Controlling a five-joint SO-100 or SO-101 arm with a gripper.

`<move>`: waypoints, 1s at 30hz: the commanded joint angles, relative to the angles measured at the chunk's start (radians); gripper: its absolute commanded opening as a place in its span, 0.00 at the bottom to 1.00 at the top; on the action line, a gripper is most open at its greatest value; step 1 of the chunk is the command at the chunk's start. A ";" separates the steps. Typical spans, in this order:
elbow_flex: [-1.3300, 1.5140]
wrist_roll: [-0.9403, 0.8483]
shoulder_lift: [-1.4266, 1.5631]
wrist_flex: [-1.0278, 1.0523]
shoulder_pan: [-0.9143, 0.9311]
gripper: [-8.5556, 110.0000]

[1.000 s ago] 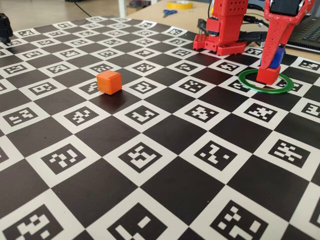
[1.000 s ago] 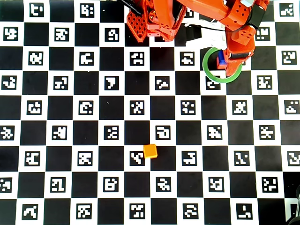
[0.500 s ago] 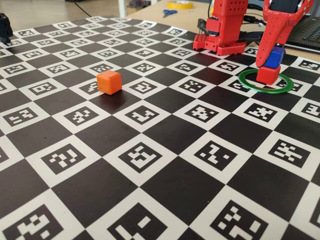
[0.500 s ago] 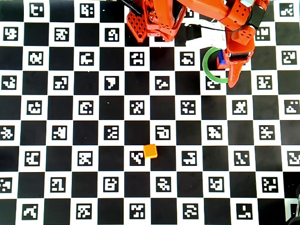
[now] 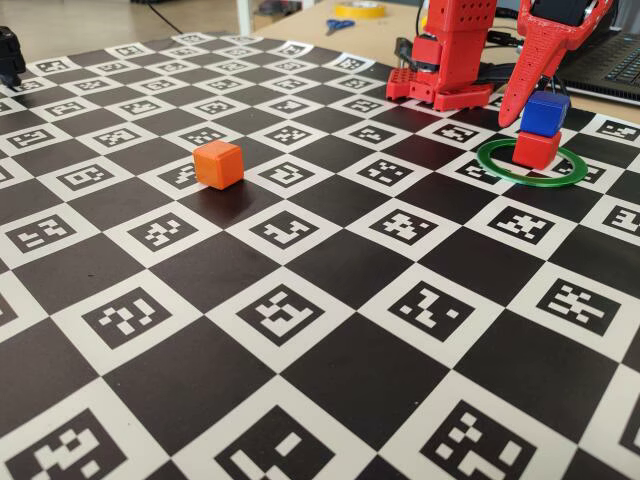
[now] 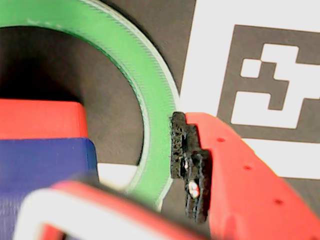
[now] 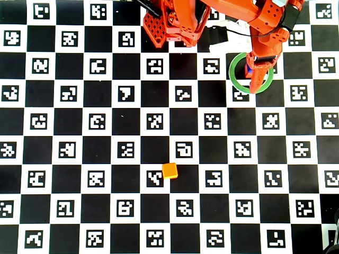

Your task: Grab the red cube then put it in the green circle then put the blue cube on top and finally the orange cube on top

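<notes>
Fixed view first, from left to right: the orange cube (image 5: 218,164) stands alone on the checkered surface (image 5: 300,300), well apart from everything else, because its turn is the last one. Far to the right lies the green circle (image 5: 530,164), and inside it sits the red cube (image 5: 537,149) with the blue cube (image 5: 545,112) on top of it. The blue one looks a little turned and shifted against the red one, but it rests there without support. My fingers (image 5: 514,105) are released and hold nothing; one hangs just beside the blue cube on its left, and I see a gap between them.

Wrist view agrees: the blue cube (image 6: 45,170) lies over the red cube (image 6: 40,119) at the left, the green circle (image 6: 140,90) curves around them, and my padded finger (image 6: 187,165) stands apart at the right.

I judge that two steps are done. The next one is to go to the orange cube, and I should leave carefully, because the small tower could fall.
</notes>
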 commanded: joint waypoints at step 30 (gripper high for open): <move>-0.859 -0.729 -0.190 0.413 0.635 0.42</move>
